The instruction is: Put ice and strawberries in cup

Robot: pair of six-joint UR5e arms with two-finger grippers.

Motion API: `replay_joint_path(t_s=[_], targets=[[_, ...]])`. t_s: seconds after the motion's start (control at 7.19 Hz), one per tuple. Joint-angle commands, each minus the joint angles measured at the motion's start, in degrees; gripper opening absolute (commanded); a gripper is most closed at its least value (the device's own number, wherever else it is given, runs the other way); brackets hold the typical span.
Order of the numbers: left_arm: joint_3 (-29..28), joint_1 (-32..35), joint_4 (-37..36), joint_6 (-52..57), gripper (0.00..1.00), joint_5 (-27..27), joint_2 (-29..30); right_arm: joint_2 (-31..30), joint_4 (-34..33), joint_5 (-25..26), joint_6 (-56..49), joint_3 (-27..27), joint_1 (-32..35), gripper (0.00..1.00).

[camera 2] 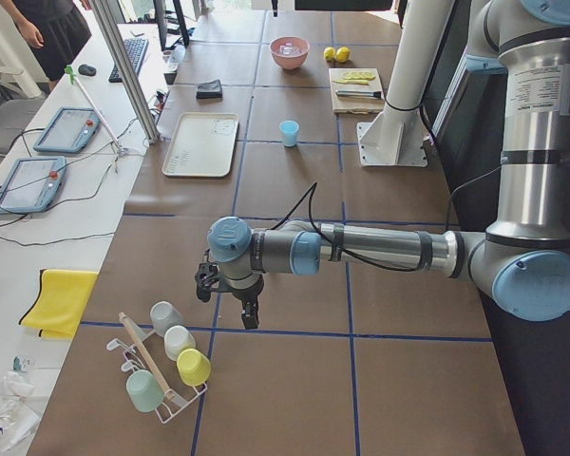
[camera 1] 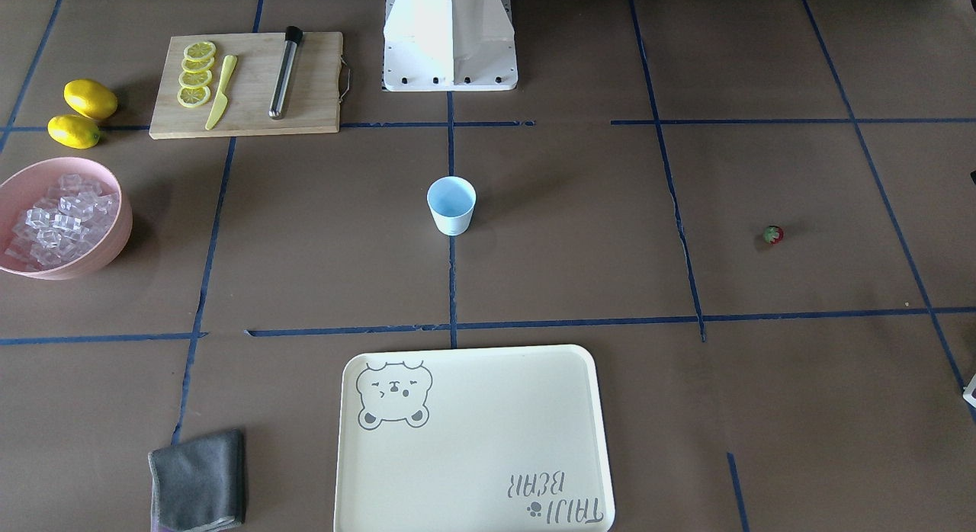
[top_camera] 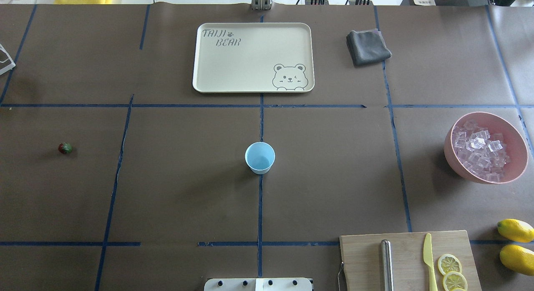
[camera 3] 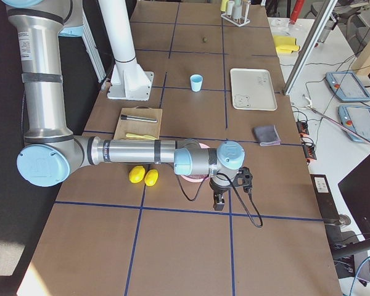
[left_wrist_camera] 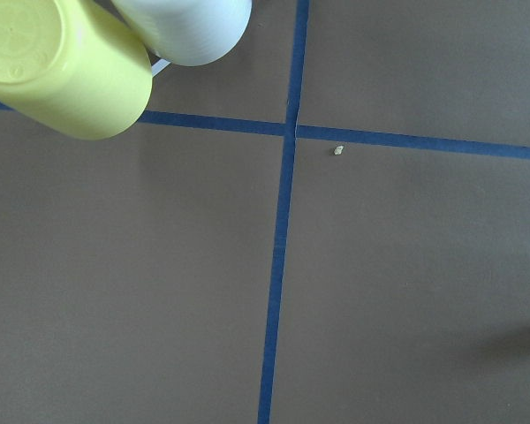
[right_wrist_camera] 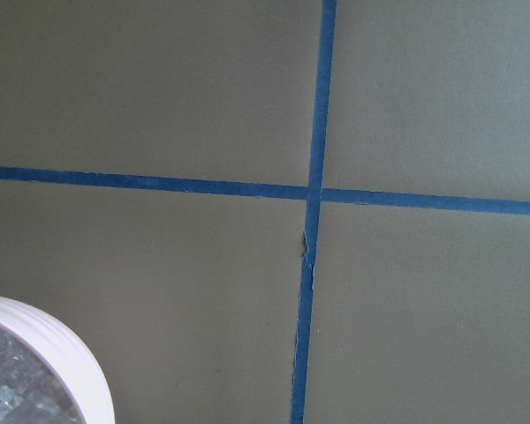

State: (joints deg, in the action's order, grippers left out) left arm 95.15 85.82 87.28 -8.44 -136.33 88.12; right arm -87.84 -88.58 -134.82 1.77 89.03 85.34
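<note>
Left gripper [camera 2: 251, 317] hangs fingers-down off a low, stretched-out arm at the robot's left end of the brown table [top_camera: 167, 191], close above a blue tape line [camera 2: 361, 335]. It shows only in the side view, so can't tell if the fingers are spread or pressed together. Just beside it is a wire rack [camera 2: 147, 366] of upturned tumblers. The left wrist view catches a yellow tumbler [left_wrist_camera: 66, 66] and a white tumbler [left_wrist_camera: 190, 26] at its top-left corner.

Right gripper [camera 3: 217, 203] is the same at the opposite end: pointing down, side view only, finger state can't tell. It hangs near the pink bowl [camera 1: 114, 238], whose pale rim fills the bottom-left corner of the right wrist view.

Ice [top_camera: 479, 149] is all heaped in the pink bowl on the robot's right side. Strawberry [top_camera: 65, 148] lies alone on bare table on the robot's left side, well apart from everything. Cup [top_camera: 260, 157] stands upright mid-table on a tape line, between the two and far from both, its inside plain blue.

Also on the table:
- cream bear tray [top_camera: 250, 57] on the far side of the cup
- folded grey cloth [top_camera: 368, 47] near the tray
- wooden cutting board [camera 1: 316, 82] with lemon slices [camera 1: 196, 73], yellow knife [camera 1: 221, 92] and metal rod [camera 1: 281, 73] on it
- two whole lemons [camera 1: 90, 99] beside the board
</note>
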Motion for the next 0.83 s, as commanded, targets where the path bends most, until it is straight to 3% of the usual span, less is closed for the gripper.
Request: replay_joint_path(t_s=[0.0,0.7], targets=[[0.04,-0.04,-0.09,-0.17,1.00,-0.07,0.04,-0.05,1.73,0.00,0.16,-0.26,0.00,1.00],[1.36,-0.48,0.70,-0.53,1.00,-0.07,-0.22,-0.05,1.83,-0.09,0.08,-0.26,0.00,1.00]])
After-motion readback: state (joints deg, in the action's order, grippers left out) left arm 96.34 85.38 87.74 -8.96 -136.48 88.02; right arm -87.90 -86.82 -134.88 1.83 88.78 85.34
